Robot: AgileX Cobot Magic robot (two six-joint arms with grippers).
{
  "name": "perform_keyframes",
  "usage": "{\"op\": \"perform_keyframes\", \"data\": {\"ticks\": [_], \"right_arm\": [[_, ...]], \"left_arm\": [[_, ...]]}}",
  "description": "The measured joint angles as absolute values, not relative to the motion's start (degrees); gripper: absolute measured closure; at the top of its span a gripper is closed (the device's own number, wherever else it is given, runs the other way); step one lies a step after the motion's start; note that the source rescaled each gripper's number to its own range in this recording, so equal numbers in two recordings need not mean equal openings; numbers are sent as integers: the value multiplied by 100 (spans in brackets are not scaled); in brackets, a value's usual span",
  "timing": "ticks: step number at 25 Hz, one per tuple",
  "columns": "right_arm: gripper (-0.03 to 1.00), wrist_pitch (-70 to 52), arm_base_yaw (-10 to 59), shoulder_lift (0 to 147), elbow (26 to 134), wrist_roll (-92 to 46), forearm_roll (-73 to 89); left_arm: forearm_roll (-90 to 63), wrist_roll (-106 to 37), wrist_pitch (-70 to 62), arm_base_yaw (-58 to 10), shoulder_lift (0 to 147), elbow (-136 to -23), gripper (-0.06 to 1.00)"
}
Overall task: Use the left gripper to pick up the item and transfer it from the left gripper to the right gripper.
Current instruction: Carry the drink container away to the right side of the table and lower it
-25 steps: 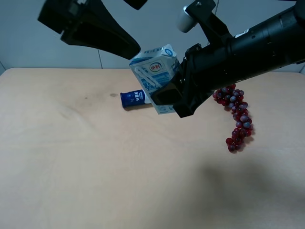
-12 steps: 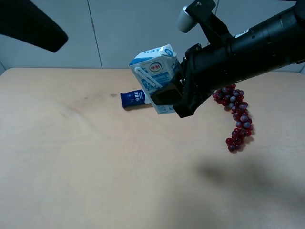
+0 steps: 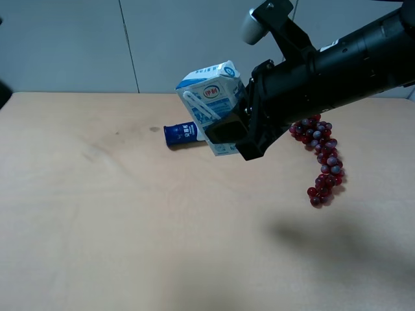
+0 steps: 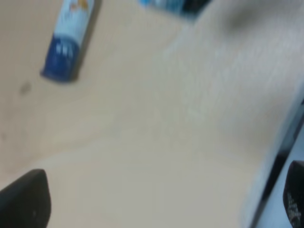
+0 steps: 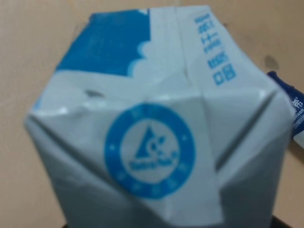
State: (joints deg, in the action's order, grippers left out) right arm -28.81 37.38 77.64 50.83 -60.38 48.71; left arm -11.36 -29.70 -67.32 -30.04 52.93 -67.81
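The item, a white-and-blue drink carton (image 3: 211,97), hangs tilted above the back of the table. My right gripper (image 3: 227,129) is shut on its lower part, reaching in from the right. The carton's gabled top (image 5: 152,142) fills the right wrist view, hiding the fingers there. My left gripper (image 4: 159,197) is almost wholly out of the exterior high view. In the left wrist view its two black fingertips (image 4: 23,199) stand far apart over bare table, open, with nothing between them.
A white-and-blue bottle (image 3: 180,134) lies on its side on the pale wooden table (image 3: 130,227), just behind and below the carton, and shows too as the bottle (image 4: 69,40). A bunch of red grapes (image 3: 322,159) lies at the right.
The left arm has pulled away to the left, out of the exterior high view. The right gripper and the carton have stayed in place.
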Motion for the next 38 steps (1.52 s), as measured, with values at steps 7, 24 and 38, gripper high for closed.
{"op": "perform_keyframes", "data": {"ticks": [7,24,38], "right_arm": [[97,-2888,3738,7764,5083,-6032,4871],[97,-2888,3738,7764,5083,-5989,4871],[97,-2915,3738,7764,5083,-5945,4871]], "left_arm": [[-990,-2078,-6732,-3004,3947,-5480,-3],[-751,-1100,-6688,-3004,428,-3192,-3],[76,-126,-6094,-3004,158,-2842,-3]]}}
